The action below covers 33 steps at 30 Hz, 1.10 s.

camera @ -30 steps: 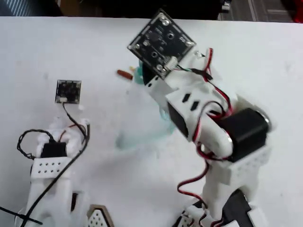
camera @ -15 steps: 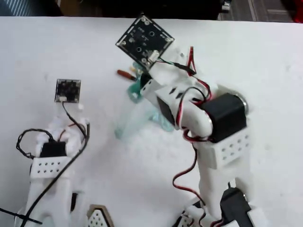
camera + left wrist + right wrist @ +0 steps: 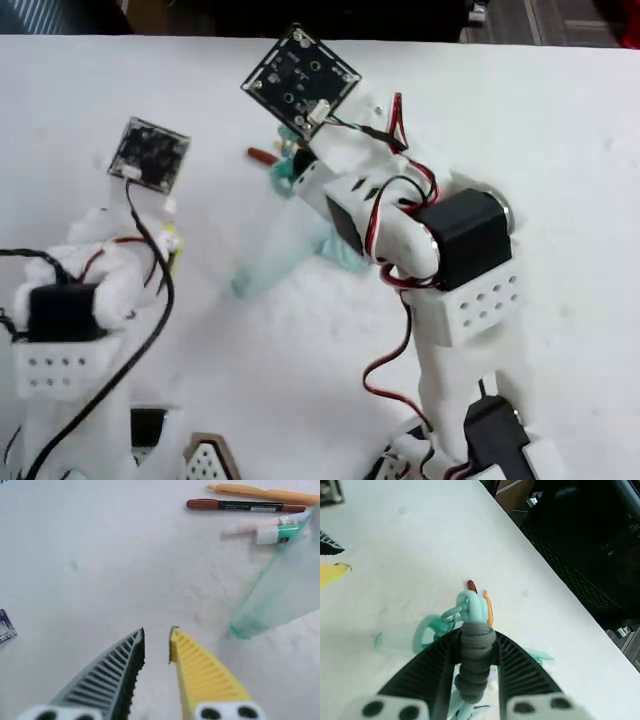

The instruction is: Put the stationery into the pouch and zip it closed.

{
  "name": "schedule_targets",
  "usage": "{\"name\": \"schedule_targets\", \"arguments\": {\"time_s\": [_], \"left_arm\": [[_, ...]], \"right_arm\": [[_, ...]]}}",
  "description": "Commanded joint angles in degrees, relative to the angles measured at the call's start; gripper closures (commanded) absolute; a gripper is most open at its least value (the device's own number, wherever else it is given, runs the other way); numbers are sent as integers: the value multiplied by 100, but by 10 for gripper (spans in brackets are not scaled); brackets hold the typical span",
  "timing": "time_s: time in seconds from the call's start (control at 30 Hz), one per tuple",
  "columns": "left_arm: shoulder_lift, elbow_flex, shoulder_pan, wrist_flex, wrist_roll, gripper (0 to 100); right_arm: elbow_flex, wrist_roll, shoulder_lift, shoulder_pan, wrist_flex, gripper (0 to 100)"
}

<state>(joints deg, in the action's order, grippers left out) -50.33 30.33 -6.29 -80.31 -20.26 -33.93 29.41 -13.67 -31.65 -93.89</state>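
The translucent teal pouch point(image 3: 275, 250) lies slanted mid-table, and my right gripper point(image 3: 474, 630) is shut on the teal loop point(image 3: 472, 604) at its zip end. Just beyond that end lie a brown marker point(image 3: 245, 505), an orange pen point(image 3: 265, 492), a pale pink pen point(image 3: 250, 527) and a white-and-teal stick point(image 3: 275, 534). In the high view the brown marker point(image 3: 262, 155) pokes out from under the right arm. My left gripper point(image 3: 157, 632) hovers over bare table short of the pouch's near corner point(image 3: 240, 627), its grey and yellow fingers slightly open with nothing between them.
The table's far edge point(image 3: 545, 575) runs close behind the pens, with a dark mesh chair point(image 3: 585, 540) beyond it. Part of a small dark object point(image 3: 4, 627) lies on the table off to one side of the left gripper. Cables hang from both arms.
The right arm has swung left and away, dragging the pouch by its loop into a steeper slant. The left arm has risen and turned toward the pouch.
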Motion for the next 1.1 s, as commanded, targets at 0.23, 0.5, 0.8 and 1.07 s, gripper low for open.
{"name": "schedule_targets", "arguments": {"time_s": [0.23, 0.5, 0.8, 1.07], "left_arm": [[13, -2356, 171, -1714, -211, 886], [-338, -2813, 215, -2110, 264, 757], [-1631, -2523, 1824, -2110, 273, 845], [-3011, -440, 1938, -1336, 167, 849]], "right_arm": [[-44, -26, 92, -13, 145, 981], [-44, -26, 84, -13, 66, 981], [-88, -26, 75, -13, -92, 981], [-88, -26, 75, -13, -101, 981]]}}
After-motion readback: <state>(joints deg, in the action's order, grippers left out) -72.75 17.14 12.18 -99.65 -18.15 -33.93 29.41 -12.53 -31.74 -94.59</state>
